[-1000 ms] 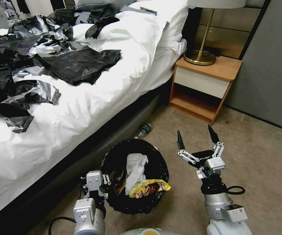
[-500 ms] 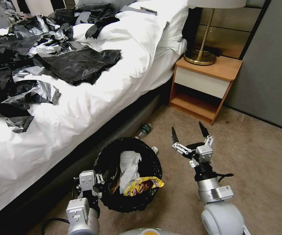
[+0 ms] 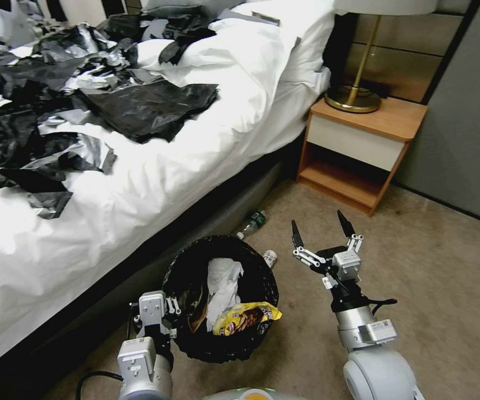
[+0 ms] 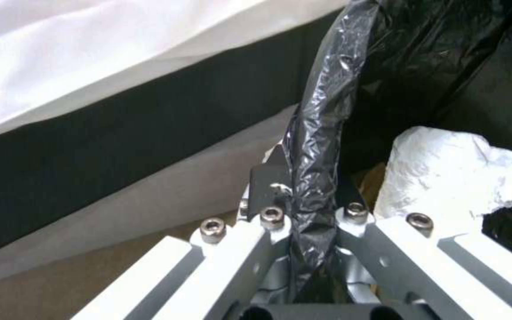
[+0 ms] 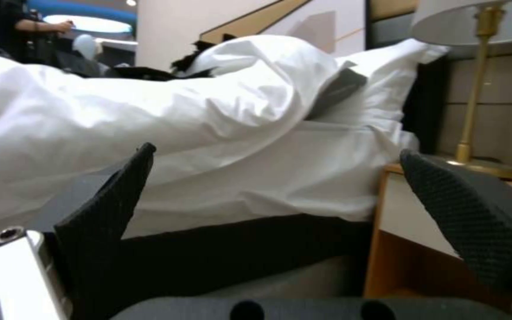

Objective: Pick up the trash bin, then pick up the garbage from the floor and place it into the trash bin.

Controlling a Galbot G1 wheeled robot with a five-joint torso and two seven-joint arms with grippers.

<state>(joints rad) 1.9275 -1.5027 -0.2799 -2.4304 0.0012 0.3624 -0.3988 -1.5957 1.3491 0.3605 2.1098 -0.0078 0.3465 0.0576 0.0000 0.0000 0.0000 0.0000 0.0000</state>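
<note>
Black liner crinkled over the bin point(image 3: 220, 300) rim, which the left gripper point(image 3: 156, 321) had pinched, one finger inside and one outside, seen close in the left wrist view point(image 4: 303, 213). The bin sat near the bed point(image 3: 156, 183) base, just off the floor point(image 3: 445, 266) or resting on it; could not tell which. It already held white paper point(image 3: 220, 283) and a yellow wrapper point(image 3: 245, 319). The right gripper point(image 3: 318, 232) hovered with fingers spread wide, just beside the bin's far right rim, pointing toward the bed. Remaining garbage: a bottle point(image 3: 253, 222) lay against the bed base, and a small white piece point(image 3: 270, 258) lay touching or just beside the bin rim. Step in hand looked like reaching for one of these. To do it well, the right arm should drop low, straddle the bottle across its narrow width, and stay clear of the bed frame. The left should hold the bin steady and level so nothing spills.
</note>
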